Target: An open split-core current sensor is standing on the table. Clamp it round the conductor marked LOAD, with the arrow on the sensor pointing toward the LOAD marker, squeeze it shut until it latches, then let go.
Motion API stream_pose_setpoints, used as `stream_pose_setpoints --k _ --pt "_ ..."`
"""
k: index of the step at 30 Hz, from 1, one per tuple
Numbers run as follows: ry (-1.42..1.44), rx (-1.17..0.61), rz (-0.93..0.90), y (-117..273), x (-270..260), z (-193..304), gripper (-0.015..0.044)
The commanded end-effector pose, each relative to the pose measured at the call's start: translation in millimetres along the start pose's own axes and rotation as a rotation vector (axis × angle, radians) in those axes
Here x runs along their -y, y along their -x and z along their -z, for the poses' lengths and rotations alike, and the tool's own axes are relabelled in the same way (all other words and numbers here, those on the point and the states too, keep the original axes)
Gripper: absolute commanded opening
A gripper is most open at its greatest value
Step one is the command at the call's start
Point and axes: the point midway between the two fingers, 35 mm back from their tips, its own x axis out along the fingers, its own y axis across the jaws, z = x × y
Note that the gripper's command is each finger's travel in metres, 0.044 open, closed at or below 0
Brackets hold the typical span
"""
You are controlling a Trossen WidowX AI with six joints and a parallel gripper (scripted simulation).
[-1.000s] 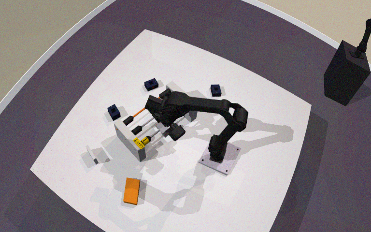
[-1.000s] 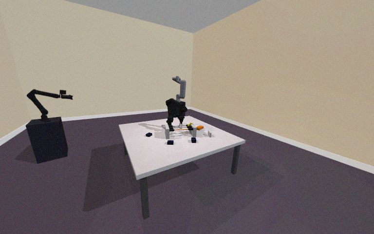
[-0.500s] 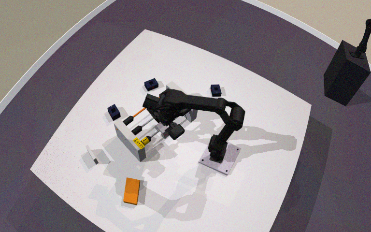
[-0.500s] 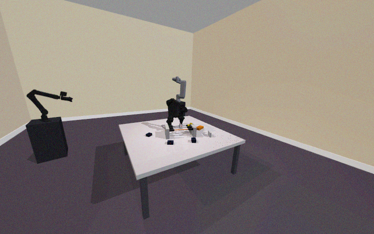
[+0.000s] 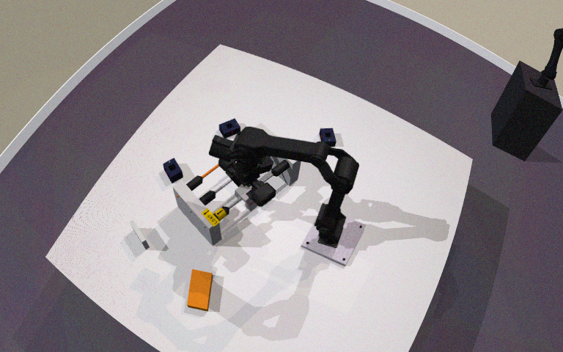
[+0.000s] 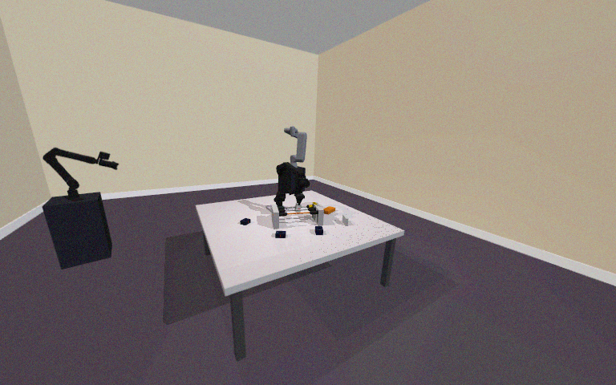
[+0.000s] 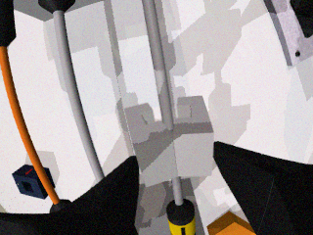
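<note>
The light-grey sensor (image 5: 246, 198) (image 7: 191, 147) is gripped between the fingers of the gripper (image 7: 175, 156), and the LOAD conductor (image 5: 234, 202) (image 7: 163, 78) is enclosed by it, though its latch and arrow cannot be made out. At the conductor's near-left end in the top view, a yellow LOAD marker (image 5: 210, 217) is carried on the grey end block (image 5: 195, 215). An orange block (image 5: 199, 290) (image 6: 329, 210) is seen nearer, and three dark blue blocks are spread beyond the conductors.
</note>
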Motion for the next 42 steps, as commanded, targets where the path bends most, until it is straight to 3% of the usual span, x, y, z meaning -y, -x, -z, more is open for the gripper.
stream_pose_setpoints --k 1,11,18,23,42 --pt "-0.002 0.002 0.000 0.4 0.6 -0.5 0.0184" --pt "-0.002 0.002 0.000 0.4 0.6 -0.5 0.0440" --pt "-0.002 0.002 0.000 0.4 0.6 -0.5 0.0440" --pt "-0.002 -0.006 -0.016 -30.8 0.0 -1.6 0.0440" --pt "-0.002 -0.006 -0.017 -55.5 -0.7 -1.3 0.0440"
